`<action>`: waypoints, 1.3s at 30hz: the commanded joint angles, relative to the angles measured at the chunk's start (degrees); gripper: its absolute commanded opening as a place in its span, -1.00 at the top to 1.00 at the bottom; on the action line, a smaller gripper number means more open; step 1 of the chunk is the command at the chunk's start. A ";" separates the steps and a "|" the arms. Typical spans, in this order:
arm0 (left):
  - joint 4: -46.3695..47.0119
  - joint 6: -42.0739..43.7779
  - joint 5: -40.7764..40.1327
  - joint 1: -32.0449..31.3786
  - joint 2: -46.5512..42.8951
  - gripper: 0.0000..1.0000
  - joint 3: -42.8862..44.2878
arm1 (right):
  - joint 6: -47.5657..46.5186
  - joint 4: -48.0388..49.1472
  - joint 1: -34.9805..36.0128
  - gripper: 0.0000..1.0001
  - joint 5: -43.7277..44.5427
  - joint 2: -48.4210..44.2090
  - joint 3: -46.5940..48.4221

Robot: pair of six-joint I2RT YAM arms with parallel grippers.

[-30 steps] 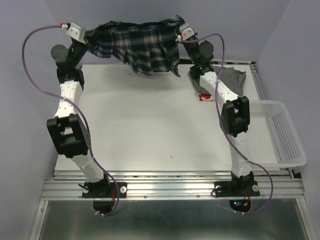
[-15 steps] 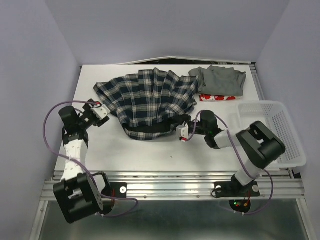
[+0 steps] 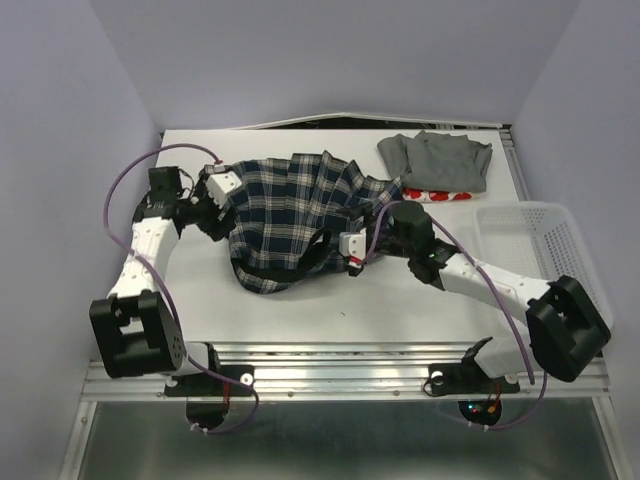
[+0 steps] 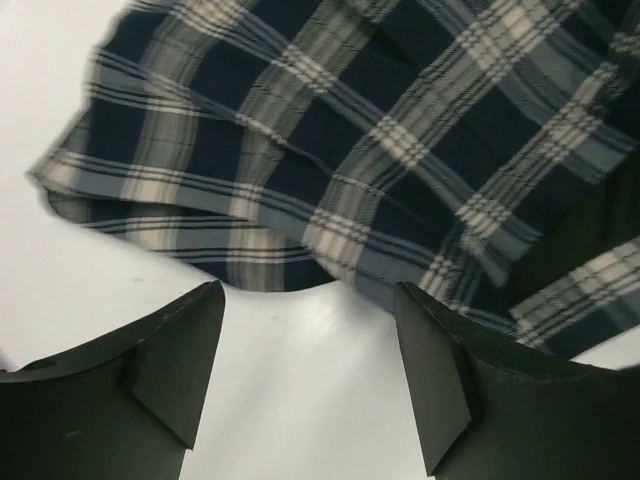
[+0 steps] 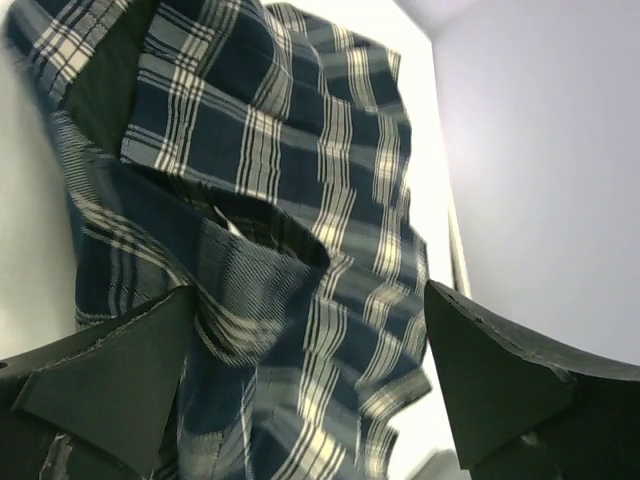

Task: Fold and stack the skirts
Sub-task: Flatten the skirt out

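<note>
The plaid skirt (image 3: 290, 215) lies rumpled on the middle of the white table, partly doubled over itself. My left gripper (image 3: 228, 195) is at its left edge, open, with only bare table between its fingers (image 4: 310, 370) and the plaid hem (image 4: 400, 130) just beyond the tips. My right gripper (image 3: 343, 250) is at the skirt's front right edge, jaws wide open (image 5: 310, 380), with plaid folds (image 5: 280, 200) lying loose between and beyond them. At the back right the grey skirt (image 3: 440, 160) lies folded on the red-print skirt (image 3: 435, 194).
A white mesh basket (image 3: 545, 265) stands at the table's right edge, beside my right forearm. Lilac walls close the table in on the left, back and right. Bare tabletop (image 3: 330, 310) shows in front of the plaid skirt.
Both grippers, shut on the plaid skirt held up at the back a second ago, have laid it on the table and opened. The skirt now lies narrower and more bunched.
</note>
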 commanded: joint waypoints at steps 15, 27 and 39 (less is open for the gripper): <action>-35.46 41.92 -13.41 -7.61 3.92 -0.90 15.91 | 40.72 -65.06 -3.02 -1.00 -1.25 8.11 34.77; -9.99 16.46 -23.16 -21.84 -7.24 -0.85 -1.66 | 61.12 -52.86 2.69 -1.00 19.40 8.21 28.89; 1.46 12.14 -33.02 -26.86 -10.95 -0.82 -14.33 | 64.82 -47.84 11.13 -0.99 39.41 11.37 22.84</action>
